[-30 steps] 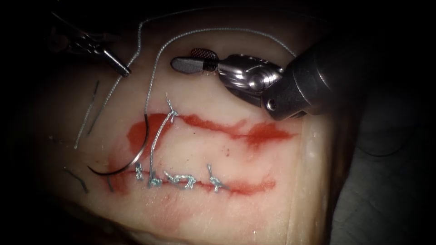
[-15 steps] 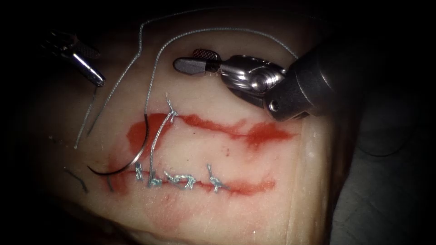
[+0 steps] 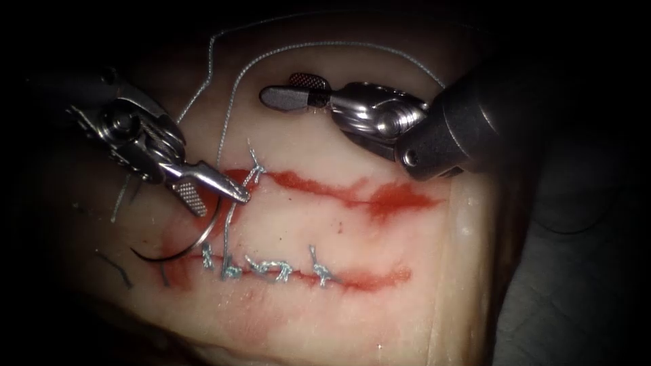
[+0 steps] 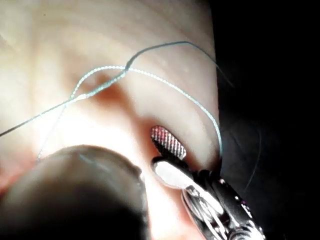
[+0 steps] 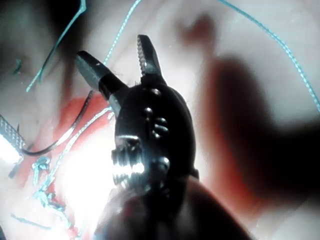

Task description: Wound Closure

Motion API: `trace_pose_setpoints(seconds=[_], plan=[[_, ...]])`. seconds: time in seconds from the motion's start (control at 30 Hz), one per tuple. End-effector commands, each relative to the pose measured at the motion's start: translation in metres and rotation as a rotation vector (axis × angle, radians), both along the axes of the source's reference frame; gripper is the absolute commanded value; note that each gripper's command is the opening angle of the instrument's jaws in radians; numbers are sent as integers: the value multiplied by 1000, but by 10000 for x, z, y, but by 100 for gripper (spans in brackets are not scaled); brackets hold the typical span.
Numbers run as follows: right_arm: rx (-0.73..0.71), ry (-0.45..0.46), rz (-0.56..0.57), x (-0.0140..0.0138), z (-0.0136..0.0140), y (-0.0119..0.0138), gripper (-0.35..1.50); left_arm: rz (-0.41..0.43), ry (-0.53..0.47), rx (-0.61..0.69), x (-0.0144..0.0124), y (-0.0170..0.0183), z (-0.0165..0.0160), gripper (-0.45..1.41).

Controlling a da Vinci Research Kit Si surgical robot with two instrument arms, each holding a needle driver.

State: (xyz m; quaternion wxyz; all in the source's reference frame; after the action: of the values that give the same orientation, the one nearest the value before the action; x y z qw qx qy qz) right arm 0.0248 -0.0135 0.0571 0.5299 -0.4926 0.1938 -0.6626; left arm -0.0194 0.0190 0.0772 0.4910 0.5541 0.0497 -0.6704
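Note:
The curved needle (image 3: 196,240) lies on the tissue (image 3: 407,318) at the left end of the stitched cut (image 3: 366,278); I cannot tell whether its point is in the tissue. My left tool (image 3: 224,203) is open, its jaws astride the needle's upper part near the thread end and holding nothing. The thread (image 3: 271,51) loops up and to the right from there. Further back, the right tool (image 3: 278,88) hovers open and empty. The right wrist view has its open jaws (image 5: 110,46) and the needle (image 5: 55,145). The left wrist view catches the right tool (image 4: 170,157).
Several knotted stitches (image 3: 271,270) close the lower red line. A second streak of red fluid (image 3: 339,193) crosses the tissue above it. Cut thread ends (image 3: 122,274) lie at the left. The tissue's right edge (image 3: 468,237) drops to a dark surface.
The left tool came down and to the right from the upper left to the needle, and its jaws now stand open. The right tool barely moved. The needle stayed put.

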Motion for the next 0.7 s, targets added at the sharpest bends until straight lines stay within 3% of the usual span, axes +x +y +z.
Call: trace_pose_setpoints(seconds=[0.03,0.13,0.37,0.7], plan=[[-2,3,3,11,4,1,148,-16,-3,34,-5,3,13,49],[-2,3,3,11,4,0,148,-35,29,79,-2,2,31,51],[-2,2,5,13,4,0,148,7,45,114,0,-4,54,27],[-2,2,6,14,3,-1,148,73,37,125,-2,-15,61,9]])
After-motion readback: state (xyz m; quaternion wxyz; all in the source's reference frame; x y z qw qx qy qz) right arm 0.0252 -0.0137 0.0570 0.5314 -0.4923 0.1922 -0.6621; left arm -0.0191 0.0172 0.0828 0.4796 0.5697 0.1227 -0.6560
